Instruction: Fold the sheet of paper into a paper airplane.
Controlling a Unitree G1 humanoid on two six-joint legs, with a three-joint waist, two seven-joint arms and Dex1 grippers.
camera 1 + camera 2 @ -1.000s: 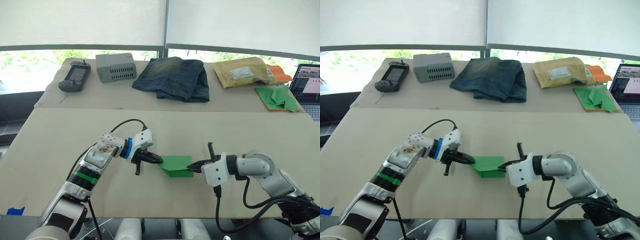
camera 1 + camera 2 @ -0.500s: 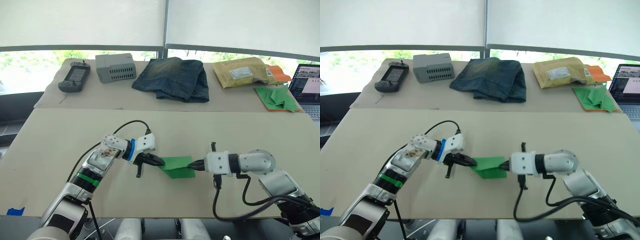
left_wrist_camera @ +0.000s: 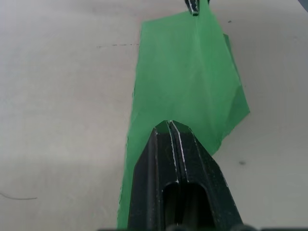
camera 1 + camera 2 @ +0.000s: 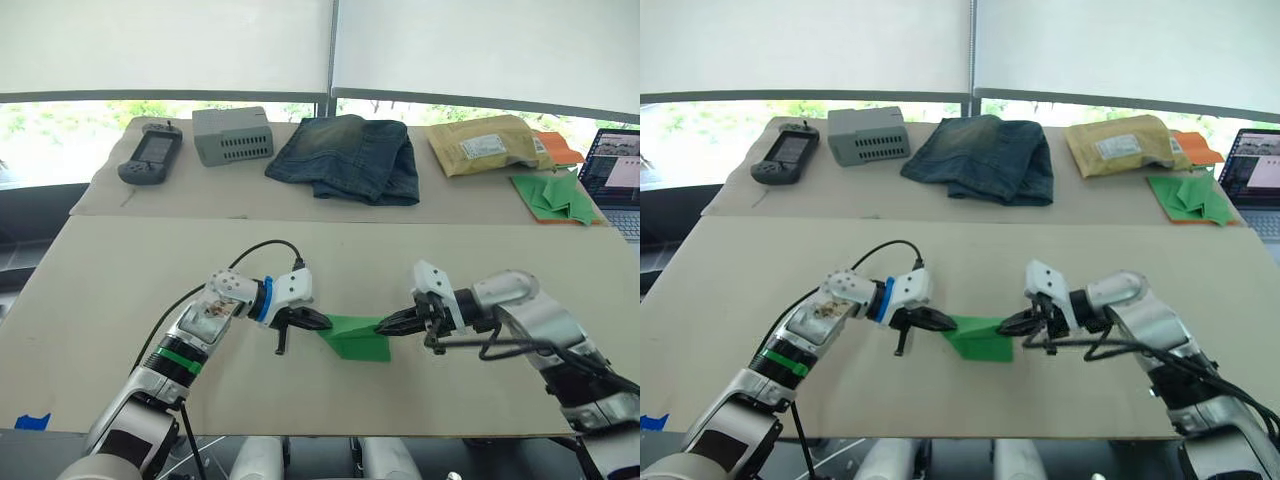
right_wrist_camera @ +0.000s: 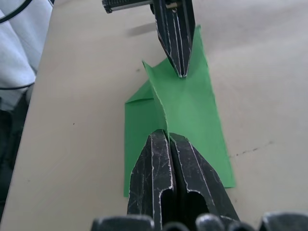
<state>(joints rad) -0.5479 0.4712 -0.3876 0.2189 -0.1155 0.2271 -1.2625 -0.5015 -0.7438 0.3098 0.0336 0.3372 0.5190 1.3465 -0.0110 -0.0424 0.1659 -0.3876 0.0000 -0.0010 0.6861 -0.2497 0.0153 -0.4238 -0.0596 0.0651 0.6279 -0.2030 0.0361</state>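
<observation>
mid-fold: sheet of paper [image 4: 355, 335] sits on the tan desk [image 4: 120, 290] between my hands, already a pointed wedge. left fingers [image 4: 313, 321] clamped on its left tip, right fingers [image 4: 390, 324] clamped on the raised centre ridge. next, i'd guess: press the ridge down flat. paper thin, matte, bright green, sharply creased.

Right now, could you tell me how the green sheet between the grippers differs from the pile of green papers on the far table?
The bright green folded sheet of paper is single, pinched at opposite ends by the left gripper and right gripper. The pile of green folded papers has several pieces, lies untouched, and rests on orange paper. Both are green and creased.
</observation>
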